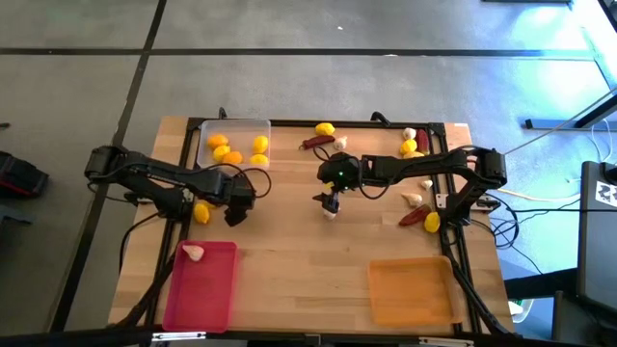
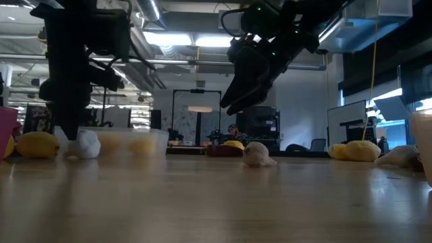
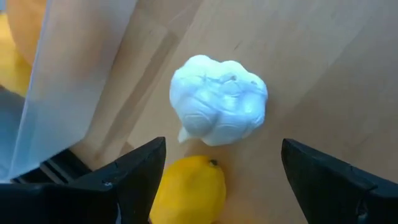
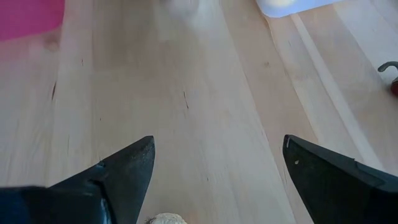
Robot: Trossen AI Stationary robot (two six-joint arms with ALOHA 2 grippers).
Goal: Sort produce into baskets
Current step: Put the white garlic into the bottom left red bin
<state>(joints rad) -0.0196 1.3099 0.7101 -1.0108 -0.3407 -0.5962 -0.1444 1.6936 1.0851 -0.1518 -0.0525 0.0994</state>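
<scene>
My left gripper [image 3: 221, 180] hangs open over a white garlic bulb [image 3: 219, 99] and a yellow lemon [image 3: 186, 190], both lying on the wooden table beside the clear basket [image 1: 234, 143], which holds several lemons. The lemon lies close to one finger [image 3: 134, 171]; no touch shows. My right gripper [image 1: 330, 204] stands open at mid-table above another garlic bulb [image 2: 256, 154], clear of it. The pink basket [image 1: 202, 284] at the near left holds one garlic bulb [image 1: 194, 253]. The orange basket [image 1: 410, 291] is at the near right.
Loose produce lies along the far edge and right side: lemons [image 1: 325, 128], a chili [image 1: 316, 143], garlic [image 1: 415, 200], another chili [image 1: 413, 218] and a lemon [image 1: 431, 222]. Bare wood stretches between the pink and orange baskets.
</scene>
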